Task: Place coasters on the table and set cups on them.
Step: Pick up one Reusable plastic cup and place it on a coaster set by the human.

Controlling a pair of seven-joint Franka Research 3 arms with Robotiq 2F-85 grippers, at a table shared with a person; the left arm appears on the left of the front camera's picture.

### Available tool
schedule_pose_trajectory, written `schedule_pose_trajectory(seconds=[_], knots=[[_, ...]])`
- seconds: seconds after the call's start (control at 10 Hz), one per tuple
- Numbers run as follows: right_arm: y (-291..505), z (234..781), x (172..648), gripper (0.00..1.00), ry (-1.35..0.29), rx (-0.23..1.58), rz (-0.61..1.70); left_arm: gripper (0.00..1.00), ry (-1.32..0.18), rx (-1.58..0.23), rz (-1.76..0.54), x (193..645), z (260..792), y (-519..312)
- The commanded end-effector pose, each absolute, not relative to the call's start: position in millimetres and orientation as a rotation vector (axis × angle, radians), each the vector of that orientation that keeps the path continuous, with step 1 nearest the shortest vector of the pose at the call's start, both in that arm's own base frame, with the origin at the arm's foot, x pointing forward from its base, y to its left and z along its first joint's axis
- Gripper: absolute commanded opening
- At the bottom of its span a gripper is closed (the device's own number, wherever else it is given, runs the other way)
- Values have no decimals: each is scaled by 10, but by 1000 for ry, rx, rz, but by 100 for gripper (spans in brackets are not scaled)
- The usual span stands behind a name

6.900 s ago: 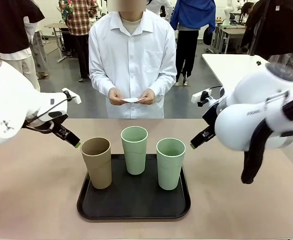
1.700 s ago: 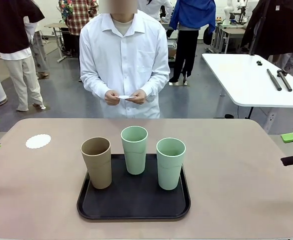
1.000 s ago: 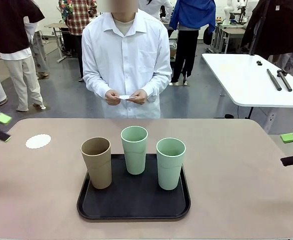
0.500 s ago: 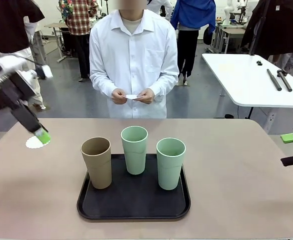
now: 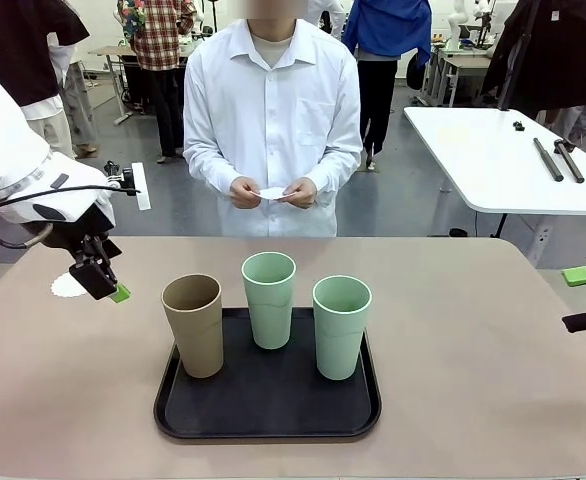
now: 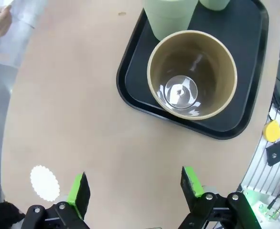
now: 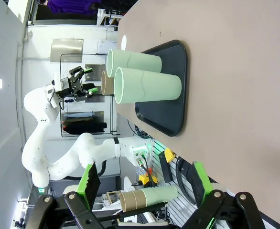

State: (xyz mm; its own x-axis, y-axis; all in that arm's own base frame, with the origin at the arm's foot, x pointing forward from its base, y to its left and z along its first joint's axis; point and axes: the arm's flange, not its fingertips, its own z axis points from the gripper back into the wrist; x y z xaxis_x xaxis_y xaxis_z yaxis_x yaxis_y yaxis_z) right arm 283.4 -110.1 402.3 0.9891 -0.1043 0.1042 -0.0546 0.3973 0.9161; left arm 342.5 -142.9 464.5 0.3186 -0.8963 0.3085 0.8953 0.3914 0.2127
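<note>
1. Swung inward over the last half second: left gripper (image 6: 135, 187), now past the coaster (image 5: 63, 286) and closer to the tan cup (image 5: 193, 325). Hanging over bare table (image 5: 473, 350) between the two, fingers spread wide, grasping nothing. Cups, tray and coaster exactly where they were.
2. Nearest, close to the table's near edge: black tray (image 5: 268, 405), matte, with rounded corners and a low raised rim. All three cups upright on it, none lifted out yet.
3. At the tray's left side: tan cup, tall and tapered, with a ridge at mid-height. Matte outside, a glossy sheen at the bottom inside. At the tray's right side: mint cup (image 5: 341, 327), same shape. Toward the tray's far edge: second mint cup (image 5: 269, 300).
4. Near the table's left edge: one coaster lying flat, a thin white paper disc with a scalloped, lacy rim. Nothing standing on it.
5. Off the table's right edge: right gripper (image 7: 145, 186), fingers released and well apart, holding nothing.
6. At the far side: person's hands (image 5: 245, 192) held together, pinching a thin white piece (image 5: 271, 193). Probably the remaining coasters; cannot tell how many.
7. By judgement, barely begun: one coaster down. Left to do: two more coasters onto the table, then all three cups onto them.
</note>
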Motion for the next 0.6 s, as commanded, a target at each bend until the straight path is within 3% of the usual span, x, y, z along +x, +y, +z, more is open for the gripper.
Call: schedule_pose_trajectory(seconds=[0.0,0.4,0.5], knots=[[-1103,4023,2842,100,-156,1177,-30,100,-366,-43,-1184,3339,4617,-1429],[-1103,4023,2842,100,-156,1177,-30,100,-379,-46,-1192,3386,4618,-1433],[-1103,4023,2842,100,-156,1177,-30,100,-456,-213,-1298,3550,4673,-1271]])
